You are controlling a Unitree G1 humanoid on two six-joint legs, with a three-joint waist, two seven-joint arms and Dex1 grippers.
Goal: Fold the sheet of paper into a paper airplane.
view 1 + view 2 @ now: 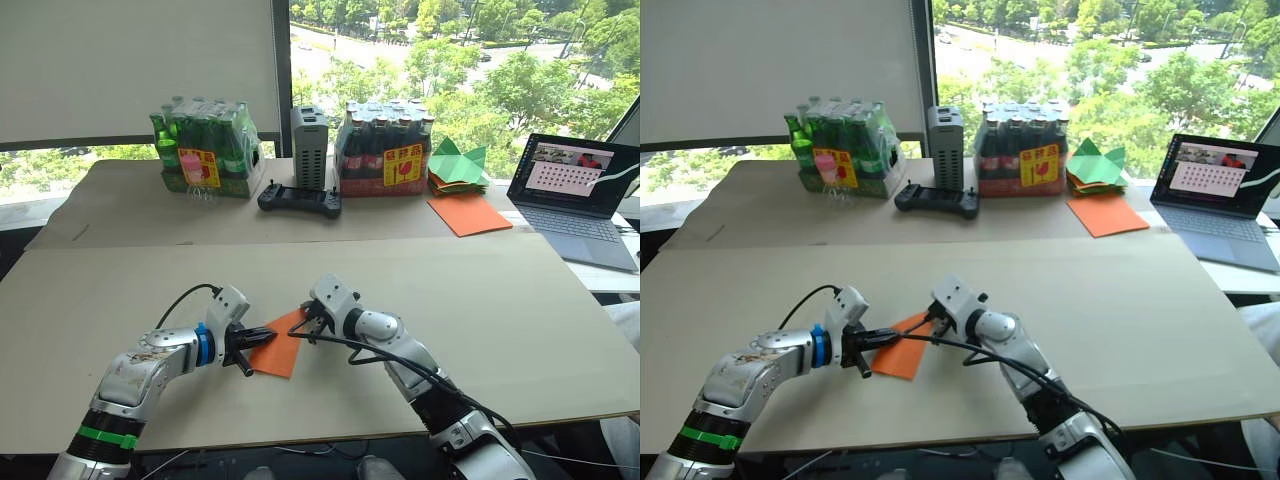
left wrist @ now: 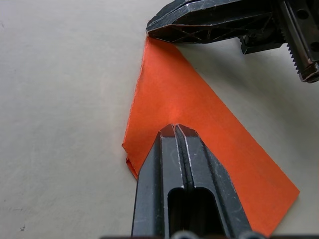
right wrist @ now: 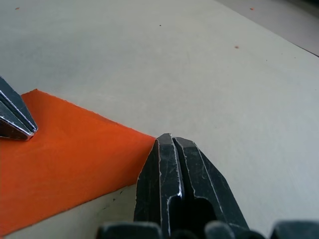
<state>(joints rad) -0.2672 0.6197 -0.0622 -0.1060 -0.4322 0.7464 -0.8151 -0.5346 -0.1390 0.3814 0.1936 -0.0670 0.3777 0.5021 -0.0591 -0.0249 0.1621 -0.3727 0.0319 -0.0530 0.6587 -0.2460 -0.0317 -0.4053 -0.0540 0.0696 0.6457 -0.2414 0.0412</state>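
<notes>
Two grippers meet over the sheet of paper (image 1: 280,345), which lies flat on the near part of the table (image 1: 520,330), a little left of the middle. The paper is bright orange and already folded into a long shape with one pointed corner toward the far right.

The left gripper (image 2: 176,130) comes from the left side. Its two black fingers are closed together with no gap, and their tips press down on top of the paper near its left edge; they do not hold the paper between them. The right gripper (image 3: 171,142) comes from the right. Its fingers are also pressed together, and the tips touch the table just at the far right corner of the paper, at its edge.

On the far table stand a pack of green bottles (image 1: 205,148) at the left, a grey box (image 1: 309,147) in the middle with a black controller (image 1: 299,199) in front of it, and a pack of dark bottles (image 1: 385,148) to the right. Further right lie green paper shapes (image 1: 458,165) and a bigger orange sheet (image 1: 468,214). An open laptop (image 1: 578,195) is at the far right.
</notes>
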